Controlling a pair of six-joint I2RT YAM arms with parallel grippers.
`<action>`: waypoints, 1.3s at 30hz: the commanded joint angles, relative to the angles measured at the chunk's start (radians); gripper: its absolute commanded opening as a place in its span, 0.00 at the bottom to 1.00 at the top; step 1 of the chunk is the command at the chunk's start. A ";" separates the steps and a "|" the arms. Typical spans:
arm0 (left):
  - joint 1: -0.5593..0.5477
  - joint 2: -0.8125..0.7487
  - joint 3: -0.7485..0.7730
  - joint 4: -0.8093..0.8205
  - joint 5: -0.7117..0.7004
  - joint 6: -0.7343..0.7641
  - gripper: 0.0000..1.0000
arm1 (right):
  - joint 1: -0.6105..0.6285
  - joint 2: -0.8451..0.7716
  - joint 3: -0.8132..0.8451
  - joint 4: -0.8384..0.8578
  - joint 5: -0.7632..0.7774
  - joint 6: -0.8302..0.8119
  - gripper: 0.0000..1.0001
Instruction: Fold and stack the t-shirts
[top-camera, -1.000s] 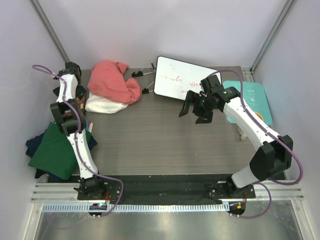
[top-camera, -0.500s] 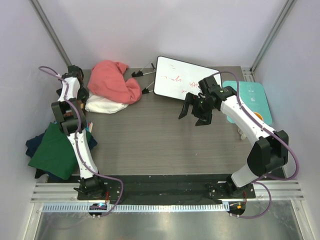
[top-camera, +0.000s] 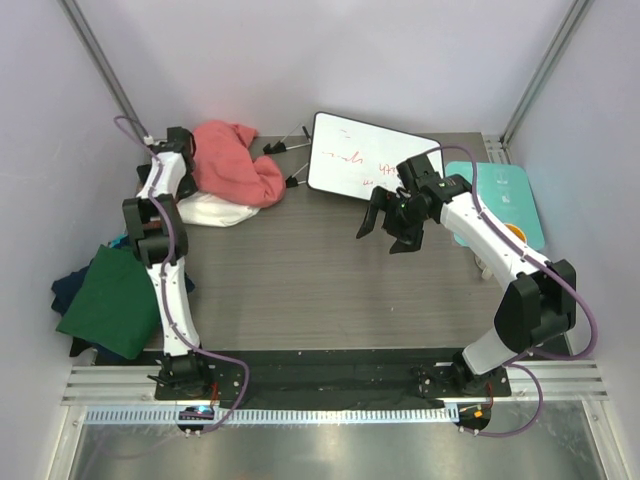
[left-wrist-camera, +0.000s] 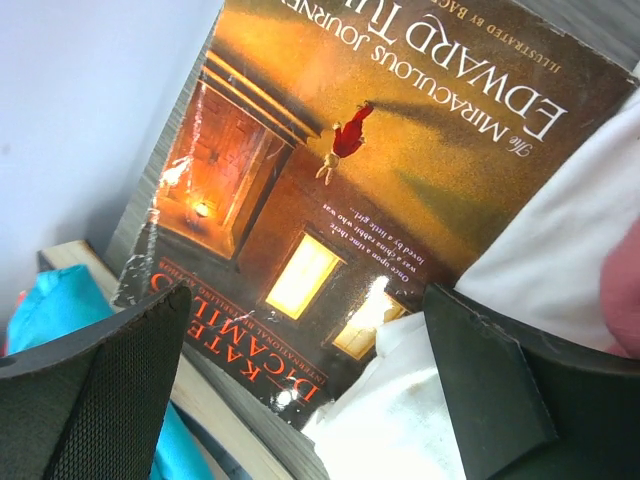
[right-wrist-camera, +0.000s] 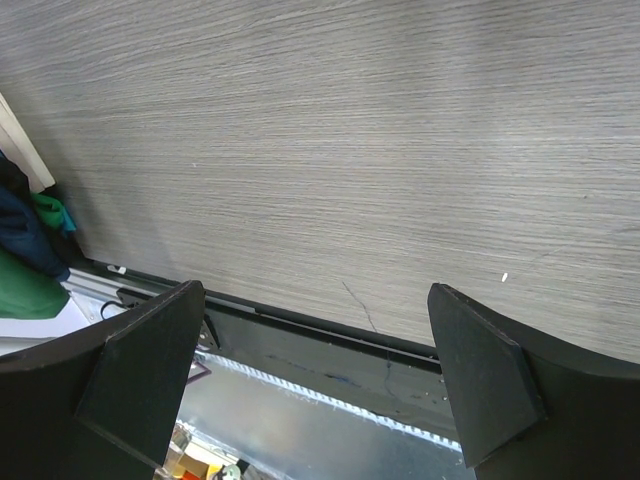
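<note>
Moved since a second ago is the left arm (top-camera: 165, 260), whose wrist is now brought from the far-left corner rightward to the edge of the pink shirt (top-camera: 232, 165); the right arm (top-camera: 490, 240) is shifted hardly at all. A grey wood-grain table (top-camera: 300, 290) is seen under everything. The pink shirt is heaped, unfolded, at the far left of the table, partly over a white cloth (top-camera: 212, 211). To its right a whiteboard (top-camera: 365, 155) with red writing is laid, and past that, at the far right edge, a pale-teal mat (top-camera: 512, 195). The green shirt (top-camera: 105, 305) is laid beside the table's left edge, on top of a navy shirt (top-camera: 68, 290), of which only the borders are shown. The left gripper (left-wrist-camera: 308, 300) is held released, its fingers wide apart with nothing between them, over a paperback book (left-wrist-camera: 380, 150) whose cover is partly hidden by the white cloth; a sliver of the pink shirt is caught at the right edge of that wrist view. The right gripper (right-wrist-camera: 318, 300) is likewise spread wide and empty above bare table near the middle, well apart from every shirt. Two black clips (top-camera: 274, 148) are seen between the pink shirt and the whiteboard.
</note>
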 joint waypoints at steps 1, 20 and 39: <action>-0.050 0.069 -0.036 -0.029 -0.051 0.031 1.00 | 0.005 -0.042 -0.016 0.024 -0.007 0.021 1.00; -0.127 0.065 -0.049 -0.063 -0.179 0.037 1.00 | 0.005 -0.076 -0.073 0.054 -0.004 0.022 1.00; -0.179 -0.188 -0.041 -0.084 -0.047 0.016 1.00 | 0.005 -0.054 -0.058 0.139 -0.013 0.027 1.00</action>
